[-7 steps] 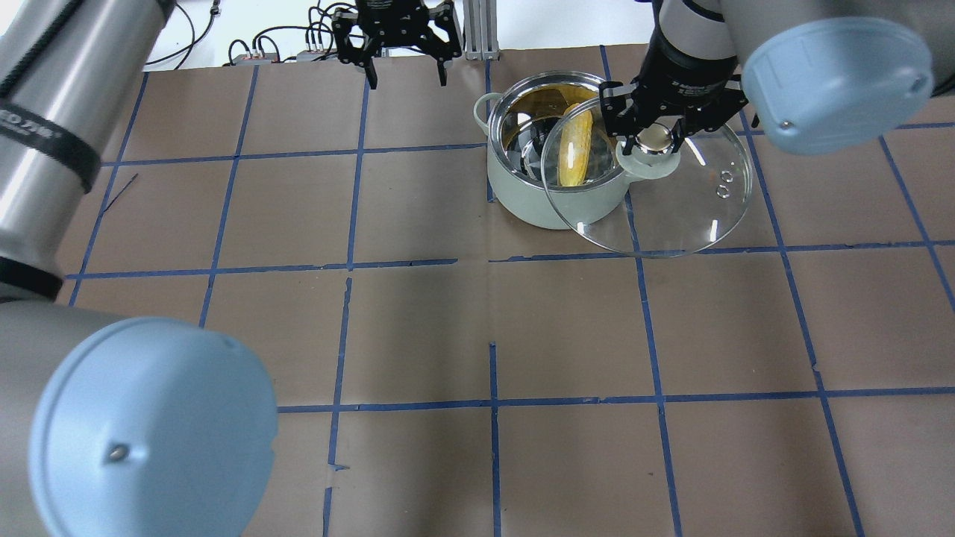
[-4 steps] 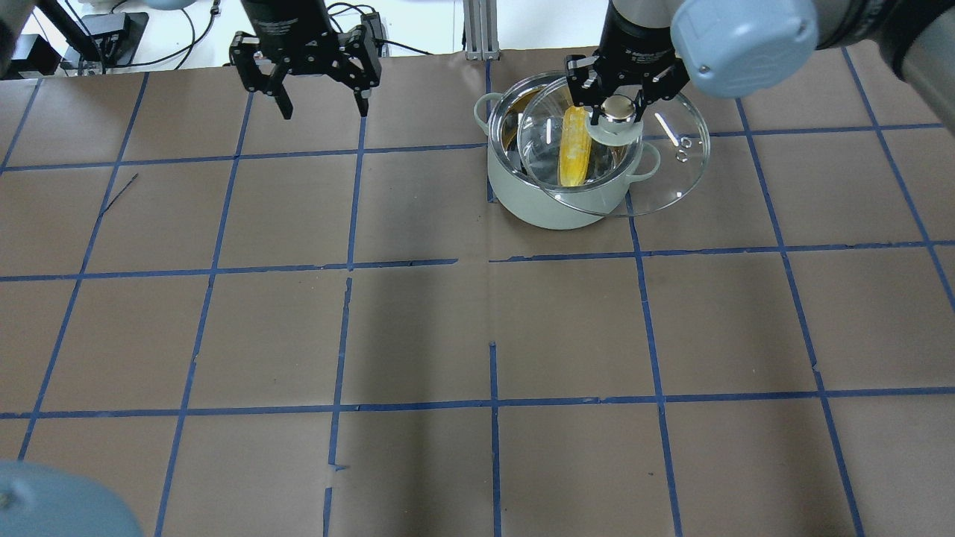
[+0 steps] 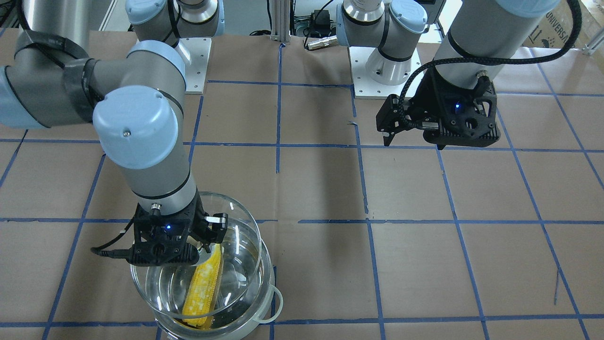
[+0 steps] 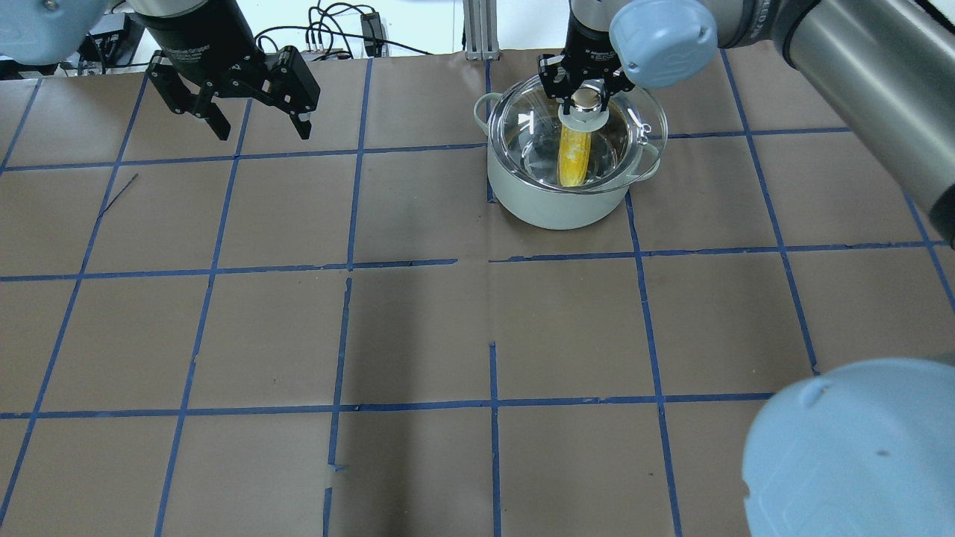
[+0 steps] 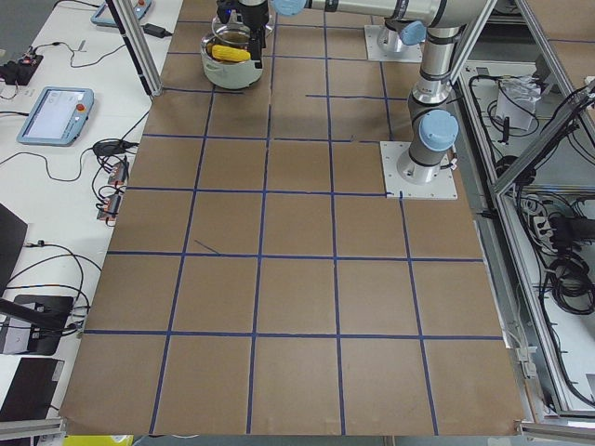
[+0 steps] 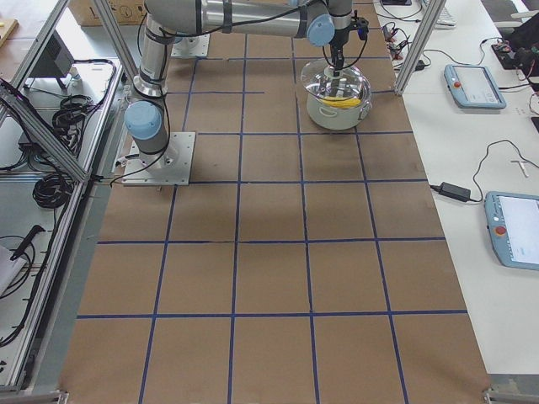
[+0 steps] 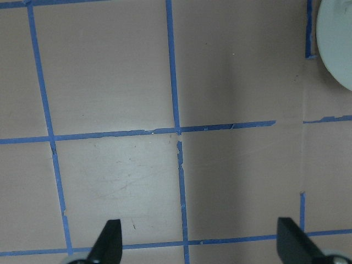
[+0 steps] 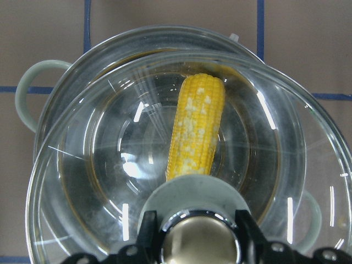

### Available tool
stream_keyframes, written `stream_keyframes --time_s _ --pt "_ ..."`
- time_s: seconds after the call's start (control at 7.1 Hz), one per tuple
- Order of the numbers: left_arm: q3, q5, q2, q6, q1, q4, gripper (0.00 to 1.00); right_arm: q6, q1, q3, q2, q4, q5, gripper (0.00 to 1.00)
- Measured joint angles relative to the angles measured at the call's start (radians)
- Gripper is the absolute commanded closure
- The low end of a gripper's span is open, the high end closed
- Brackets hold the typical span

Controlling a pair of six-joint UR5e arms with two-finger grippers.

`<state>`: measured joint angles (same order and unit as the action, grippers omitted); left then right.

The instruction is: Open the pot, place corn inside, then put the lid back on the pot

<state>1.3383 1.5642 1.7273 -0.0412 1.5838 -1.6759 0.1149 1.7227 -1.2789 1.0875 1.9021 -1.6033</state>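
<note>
Overhead: the right claw (image 4: 588,93) is pinched shut on the gold-topped knob (image 4: 589,99) of the round domed clear-glass lid (image 4: 634,112). The lid is over the round, pale-green, shiny-inside steel pot (image 4: 552,209) at the far side of the brown-paper bench (image 4: 418,328). The tapered yellow corn cob (image 4: 573,153) lies inside the pot, plain to see through the glass. Gripping by the knob makes sense to me, since it keeps the lid level and the fingers off the rim. The left claw (image 4: 263,127) hangs wide open and empty, well apart from the pot, presumably just out of the way.

Front camera: here the lid hangs a little above the rim and off-centre, so I'd say it's not seated yet (overhead flattens that completely).

Side cameras: the pot's too small in both to judge seating.

Left wrist: the two fingertips are spread over bare paper with nothing between them. A sliver of the pot shows in the corner.

Right wrist: best look at the grip, with the knob squeezed between the fingers. The lid's circle is clearly offset from the pot's rim, with one loop handle poking out.
</note>
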Motion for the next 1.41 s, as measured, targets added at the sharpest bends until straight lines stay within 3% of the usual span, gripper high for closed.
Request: stream_keyframes --time_s 0.56,1.41 --pt "0.013 0.026 -0.015 0.019 -0.009 0.009 0.00 -0.007 0.000 0.032 -0.055 0.074 -0.008 0.88" --pt "0.018 0.030 -0.006 0.037 -0.010 0.030 0.00 -0.006 0.005 0.034 -0.067 0.089 -0.010 0.88"
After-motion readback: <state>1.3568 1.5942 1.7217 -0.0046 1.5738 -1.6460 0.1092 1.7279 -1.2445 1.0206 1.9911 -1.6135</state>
